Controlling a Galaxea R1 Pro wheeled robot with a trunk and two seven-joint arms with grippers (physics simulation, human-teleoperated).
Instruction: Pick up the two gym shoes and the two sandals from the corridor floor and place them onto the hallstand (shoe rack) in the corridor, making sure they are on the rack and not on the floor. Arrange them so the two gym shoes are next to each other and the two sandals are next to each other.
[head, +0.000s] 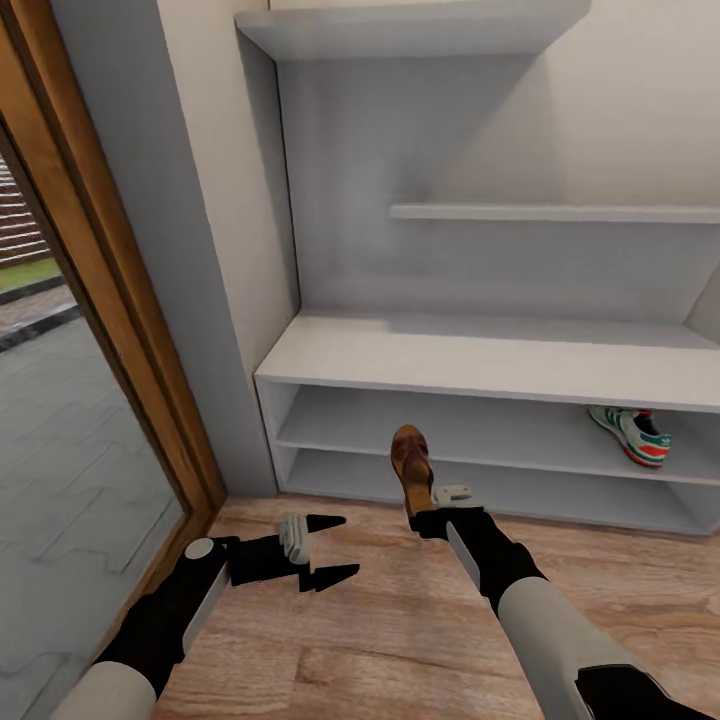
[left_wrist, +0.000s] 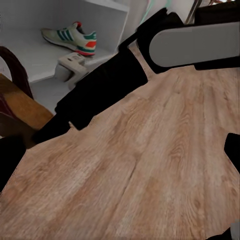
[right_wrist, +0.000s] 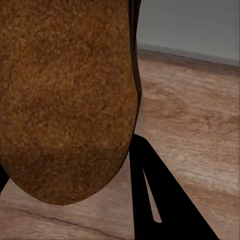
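Nearest, the left gripper (head: 325, 549) hovers low over the corridor floor (head: 400, 640) at the near left, its jaws spread wide with nothing between them. Just right of it, the right gripper (head: 432, 515) reaches forward with its jaws clamped on the heel end of one sandal (head: 411, 464), which stands up off the floor, toe pointing toward the rack; the right wrist view looks straight onto its brown outsole (right_wrist: 65, 95) with wood planks beneath.

Beyond the sandal stands the hallstand (head: 480, 360), a low white unit with a flat top and two open shelf levels. Its left half lies directly ahead of the carried sandal. On the upper of the two shelves, well to the right, one gym shoe (head: 632, 432) already stands on its sole, and the left wrist view shows the same shoe (left_wrist: 71, 39) resting on the shelf.

The step in hand looks like the placing of this sandal. The next move calls for pushing the right arm forward, low enough to pass under the top board, and setting the sandal flat on a shelf, leaving room beside it for its partner and keeping it apart from the gym shoe's spot.
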